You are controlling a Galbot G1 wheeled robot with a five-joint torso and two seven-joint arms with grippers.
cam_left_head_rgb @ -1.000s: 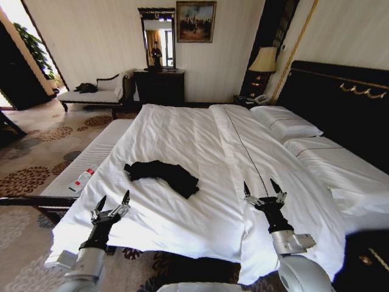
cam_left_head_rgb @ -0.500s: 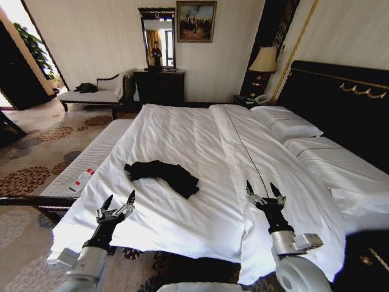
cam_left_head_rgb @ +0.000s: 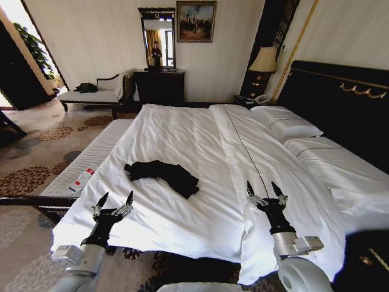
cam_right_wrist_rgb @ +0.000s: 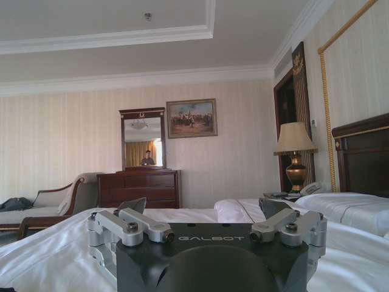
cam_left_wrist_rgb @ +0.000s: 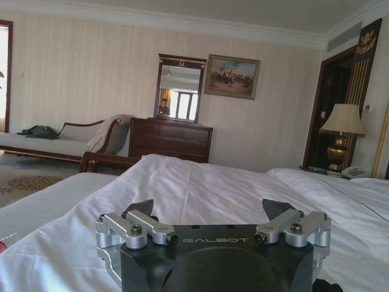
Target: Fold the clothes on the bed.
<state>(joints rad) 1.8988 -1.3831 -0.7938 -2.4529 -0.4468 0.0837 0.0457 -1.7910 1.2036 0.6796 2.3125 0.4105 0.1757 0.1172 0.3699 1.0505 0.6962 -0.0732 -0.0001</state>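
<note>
Black cotton, crumpled into a loose heap, is what we have to deal with: the T-shirt lies on the white duvet toward the foot end of the bed, nearer its left side edge than its right, and nothing about it looks folded yet. Our left gripper hovers over the bed's near left corner with its fingers spread apart, and our right gripper hangs over the near edge further right, fingers likewise parted and holding nothing; both are well apart from the shirt. The main risk we judge from here is in the first pinch. The shirt sits directly on soft duvet, so fingers coming down too deep could catch white fabric along with the black and drag the bedding. The heap hides sleeves, hem and lettering, so we cannot tell which edge is which; grabbing a bunched layer instead of a true corner would leave it twisted when we try to spread it. The right arm has the longer reach across, and an uneven pull between the two could slide the shirt toward the left edge.
</note>
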